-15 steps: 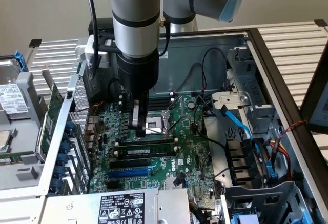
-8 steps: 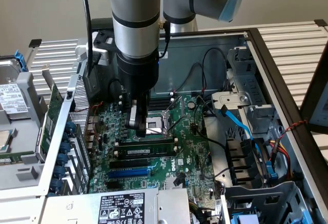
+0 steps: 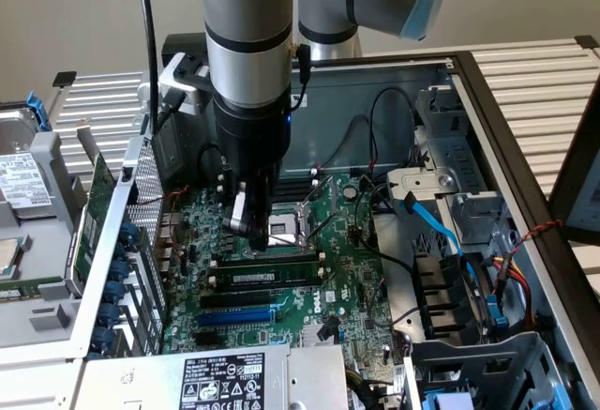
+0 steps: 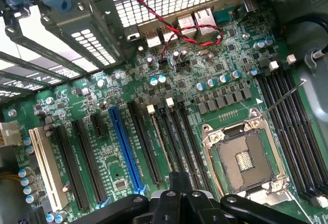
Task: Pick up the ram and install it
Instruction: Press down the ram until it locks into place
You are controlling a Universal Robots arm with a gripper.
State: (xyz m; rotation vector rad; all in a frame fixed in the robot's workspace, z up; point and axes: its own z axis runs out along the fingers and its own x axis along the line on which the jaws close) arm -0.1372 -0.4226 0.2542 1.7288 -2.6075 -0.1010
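Open computer case (image 3: 487, 100) lies flat, motherboard (image 3: 347, 288) exposed inside. Robot arm (image 3: 246, 44) comes down from the far side over the middle of the board. Power supply (image 3: 225, 380) with a black label sits at the near edge. Green expansion card (image 3: 94, 208) with a metal bracket stands outside the case on the exterior view's left, beside a hard drive (image 3: 21, 185). Blue cable (image 3: 433, 230) runs on the exterior view's right. CPU socket (image 3: 291, 227) is open. Gripper (image 3: 251, 230) is low over the board at the socket's left edge, fingers pressed together, nothing visibly between them. The ram (image 3: 267, 279) stands upright in a memory slot just near-side of the gripper, white label facing the near side, apart from the fingers. Blue slot (image 3: 234, 317) is two rows nearer.
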